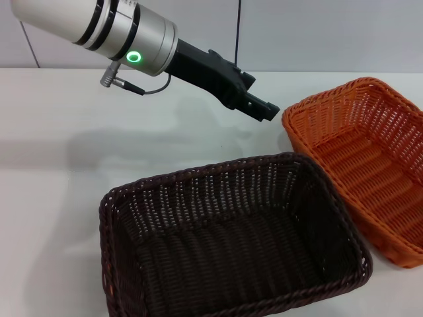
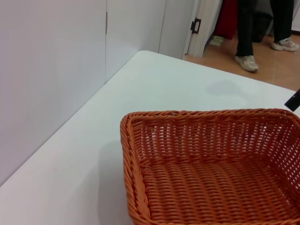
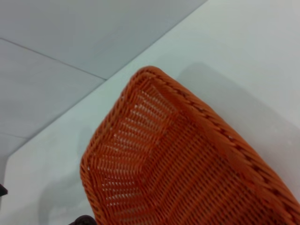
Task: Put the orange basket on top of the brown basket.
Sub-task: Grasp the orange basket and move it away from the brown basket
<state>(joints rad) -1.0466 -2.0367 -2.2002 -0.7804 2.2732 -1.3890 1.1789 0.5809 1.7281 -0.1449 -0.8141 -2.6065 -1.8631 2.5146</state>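
Observation:
The orange basket (image 1: 360, 158) rests on the white table at the right, with part of it cut off by the head view's edge. It also fills the left wrist view (image 2: 215, 164) and the right wrist view (image 3: 178, 173), and nothing lies in it. The brown basket (image 1: 231, 244) stands at the front centre, close beside the orange one's left side, also with nothing inside. My left gripper (image 1: 263, 107) reaches in from the upper left and hovers just left of the orange basket's far left corner, apart from it. My right gripper shows only its tip, at the right edge of the left wrist view.
The white table (image 1: 59, 152) runs back to a pale wall. In the left wrist view, the table's far edge (image 2: 220, 63) meets a room where a person's legs (image 2: 246, 33) stand on the floor.

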